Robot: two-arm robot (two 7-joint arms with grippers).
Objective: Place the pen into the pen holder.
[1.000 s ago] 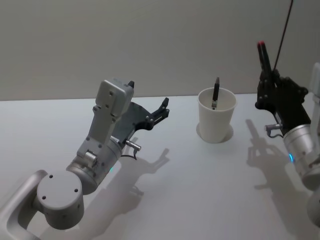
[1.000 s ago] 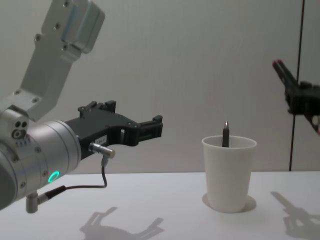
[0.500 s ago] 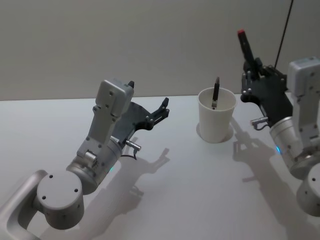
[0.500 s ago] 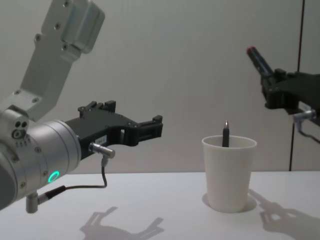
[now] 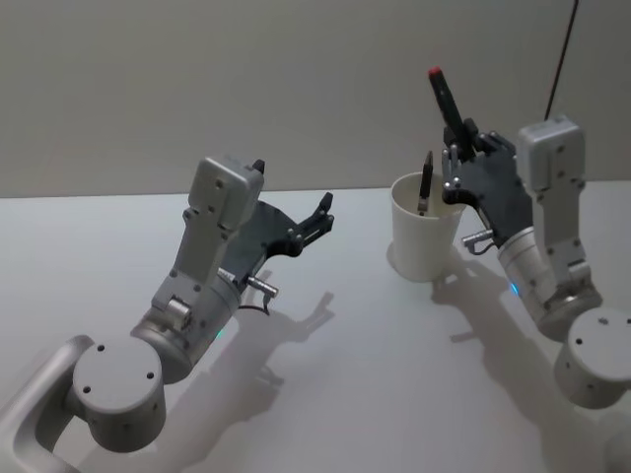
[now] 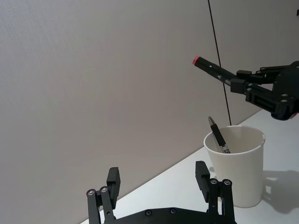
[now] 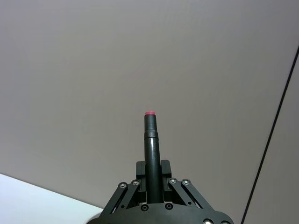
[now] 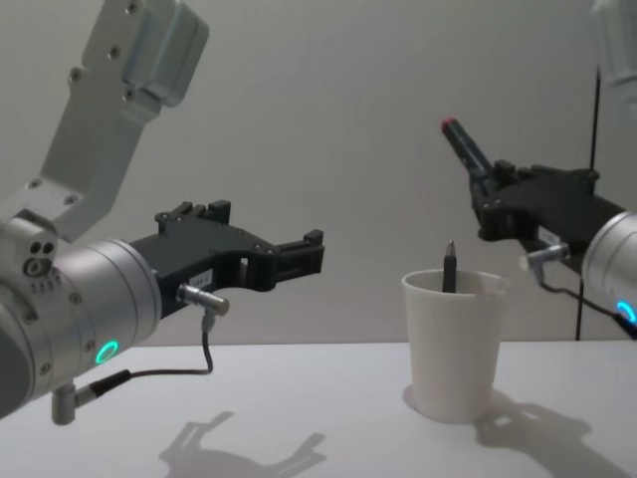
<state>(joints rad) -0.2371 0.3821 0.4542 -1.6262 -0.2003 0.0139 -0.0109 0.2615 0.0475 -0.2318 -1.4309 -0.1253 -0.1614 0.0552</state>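
A dark pen with a red end cap (image 5: pixel 446 96) stands clamped in my right gripper (image 5: pixel 461 148), held near its lower half so the long red-tipped end pokes up and tilts away from me, raised just above and behind the rim of the pen holder (image 5: pixel 425 240). The holder, a plain white paper cup, sits upright on the white table (image 5: pixel 375 384), and a second pen (image 5: pixel 425 183) already leans inside it. From the chest camera, the carried pen (image 8: pixel 468 151) hangs above the cup (image 8: pixel 455 344), a little to its right side.

I judge the pen light, rigid and smooth, so my hold low on the barrel suits it, though it could pivot between the pads if I loosen early. The cup looks thin and easy to tip; the pen should go in near vertical and drop freely, without nudging the rim or the pen inside.

My left gripper (image 5: pixel 317 219) idles well to the left, above the table, jaws spread wide and holding nothing.
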